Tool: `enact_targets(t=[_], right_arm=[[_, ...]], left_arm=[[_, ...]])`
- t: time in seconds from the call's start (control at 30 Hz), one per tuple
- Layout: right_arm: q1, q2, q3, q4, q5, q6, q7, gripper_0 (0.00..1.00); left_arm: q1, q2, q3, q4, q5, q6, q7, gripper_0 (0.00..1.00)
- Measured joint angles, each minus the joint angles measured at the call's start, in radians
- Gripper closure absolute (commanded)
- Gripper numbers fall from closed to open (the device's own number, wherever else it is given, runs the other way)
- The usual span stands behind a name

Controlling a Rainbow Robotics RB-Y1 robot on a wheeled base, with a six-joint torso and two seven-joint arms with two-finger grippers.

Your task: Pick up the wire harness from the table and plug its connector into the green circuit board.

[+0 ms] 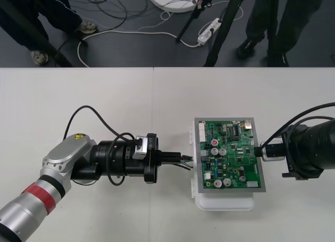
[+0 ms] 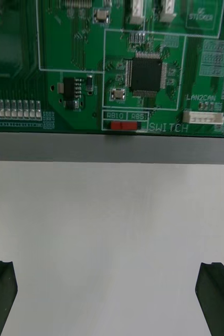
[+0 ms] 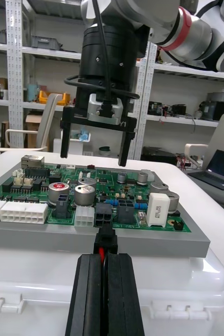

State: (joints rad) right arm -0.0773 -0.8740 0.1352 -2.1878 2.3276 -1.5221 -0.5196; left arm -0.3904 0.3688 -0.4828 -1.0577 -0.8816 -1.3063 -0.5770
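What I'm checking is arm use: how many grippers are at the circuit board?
2. The left gripper is at the green circuit board's left edge, shut on the harness plug; the right gripper stands open at the opposite edge.

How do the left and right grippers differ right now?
The left gripper is shut on the harness plug; the right gripper is open, holding nothing. The left gripper holds the plug just short of the green board at its left edge; the right gripper stands at its right edge. Both face the board.
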Motion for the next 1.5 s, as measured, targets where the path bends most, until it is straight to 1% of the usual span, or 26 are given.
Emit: enact_targets(t=[0.23,0.4,0.6,1.0,1.17,1.5], right_arm=[[0.01,0.004,0.0,-0.015,0.005,0.0,-0.008,0.0],[0.012,0.02,0.002,-0.016,0.018,0.0,-0.009,0.0],[0.012,0.038,0.022,-0.016,0.079,0.0,-0.011,0.0],[0.012,0.079,0.032,-0.017,0.1,0.0,-0.018,0.0],[0.012,0.095,0.034,-0.017,0.109,0.0,-0.054,0.0],[0.012,0.125,0.059,-0.019,0.14,0.0,-0.055,0.0]], left_arm=[[-0.003,-0.011,-0.001,0.0,0.0,0.012,0.0,1.0],[-0.005,-0.018,-0.005,0.0,0.0,0.019,0.0,1.0],[-0.012,-0.02,-0.02,0.0,0.0,0.027,0.0,1.0],[-0.016,-0.021,-0.035,0.0,0.0,0.038,0.0,1.0],[-0.016,-0.021,-0.035,0.0,0.0,0.045,0.0,1.0],[-0.016,-0.023,-0.036,0.0,0.0,0.058,0.0,1.0]])
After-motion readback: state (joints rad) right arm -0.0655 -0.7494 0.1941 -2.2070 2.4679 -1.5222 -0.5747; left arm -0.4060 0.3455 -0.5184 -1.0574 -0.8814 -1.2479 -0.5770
